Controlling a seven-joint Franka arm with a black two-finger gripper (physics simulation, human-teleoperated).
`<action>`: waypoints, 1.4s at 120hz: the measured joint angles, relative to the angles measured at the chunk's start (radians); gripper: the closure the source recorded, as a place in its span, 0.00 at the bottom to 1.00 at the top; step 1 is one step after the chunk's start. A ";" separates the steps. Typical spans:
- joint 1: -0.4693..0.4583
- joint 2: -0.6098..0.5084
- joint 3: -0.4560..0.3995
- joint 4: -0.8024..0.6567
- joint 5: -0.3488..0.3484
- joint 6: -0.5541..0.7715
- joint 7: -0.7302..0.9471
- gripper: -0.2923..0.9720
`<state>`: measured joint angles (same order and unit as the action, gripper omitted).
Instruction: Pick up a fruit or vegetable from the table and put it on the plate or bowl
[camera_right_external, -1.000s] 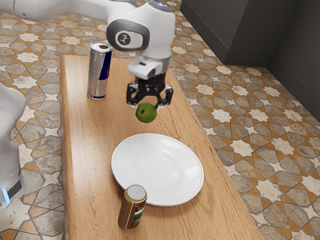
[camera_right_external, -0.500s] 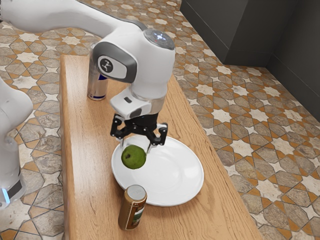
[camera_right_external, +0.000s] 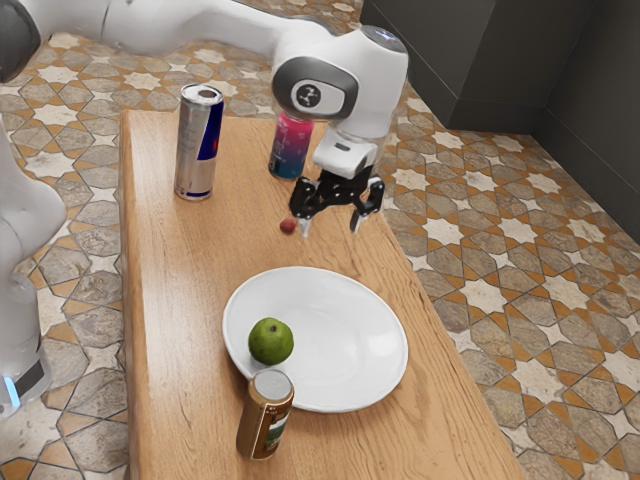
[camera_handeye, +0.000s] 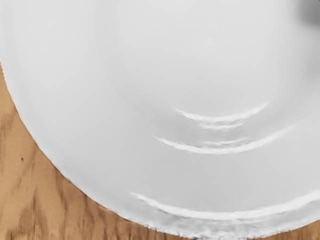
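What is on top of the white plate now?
One green fruit, resting on the plate near its rim, beside the brown bottle. The bottle's cap covers a bit of that rim.

White arm extended, hand (camera_right_external: 328, 216) raised, fingers apart, empty

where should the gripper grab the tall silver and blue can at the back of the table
Probably around its middle, fingers either side of the round wall, coming level from the plate side: the silver and blue can stands upright, with bare table there.
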<state>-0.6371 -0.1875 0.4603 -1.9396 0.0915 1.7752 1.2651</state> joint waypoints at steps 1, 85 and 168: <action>0.000 0.001 0.010 0.000 0.001 0.001 0.001 0.23; 0.043 0.174 0.274 -0.040 -0.009 0.105 0.087 0.23; 0.149 0.252 0.275 -0.083 -0.087 0.160 0.178 0.23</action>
<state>-0.4880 0.0645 0.7348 -2.0223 0.0040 1.9350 1.4427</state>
